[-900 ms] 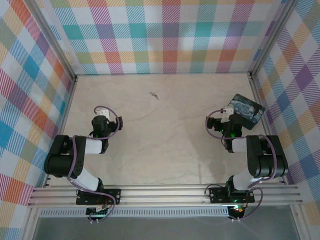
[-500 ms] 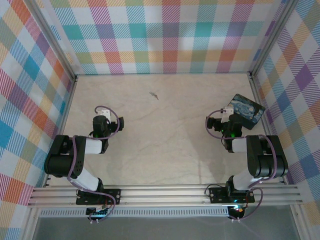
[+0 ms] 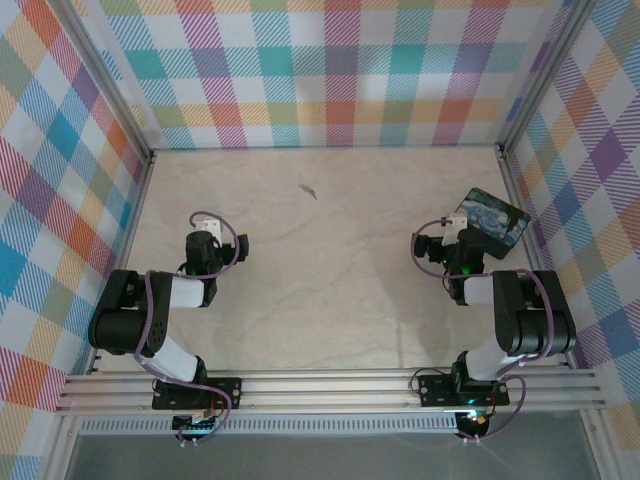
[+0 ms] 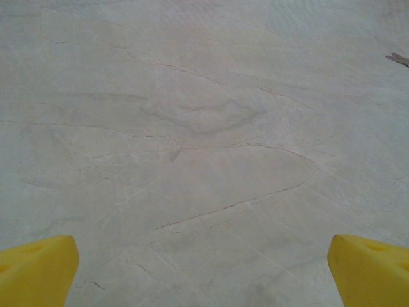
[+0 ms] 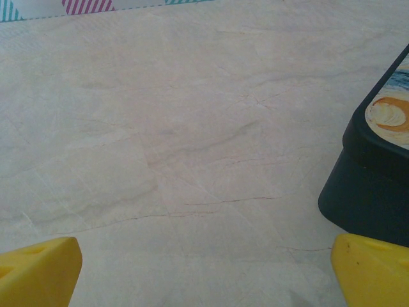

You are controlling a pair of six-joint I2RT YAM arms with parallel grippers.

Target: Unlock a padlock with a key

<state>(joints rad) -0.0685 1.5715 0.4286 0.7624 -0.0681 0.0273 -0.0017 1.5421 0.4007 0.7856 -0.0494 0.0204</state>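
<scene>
Both pairs of jaws stand wide open and hold nothing. In each wrist view the yellow fingertips [image 4: 37,268] sit at the bottom corners, with bare tabletop [image 4: 204,160] between them.

The key [image 3: 309,190] lies flat on the tabletop, ahead of the left jaws and off to their right, well apart from them. The left wrist view catches it as a dark sliver at the far upper right. From the right jaws it lies ahead and far to the left, a longer reach, so the left arm [image 3: 150,310] looks the better placed to fetch it.

Seen from above, the key's long axis is slanted, running from far-left to near-right. It therefore lies square to neither pair. The left jaws would probably need a wrist turn to close across its thin width, and a low, careful descent, since so flat a thing gives little to grip.

Room is generous. Nothing lies between the left jaws and the key, and the back wall [image 3: 320,120] is well beyond it.

The box [image 3: 487,218] sits just ahead and to the right of the right jaws, close to the side wall. It hems them in on that side, while the tabletop to their left is open.
</scene>
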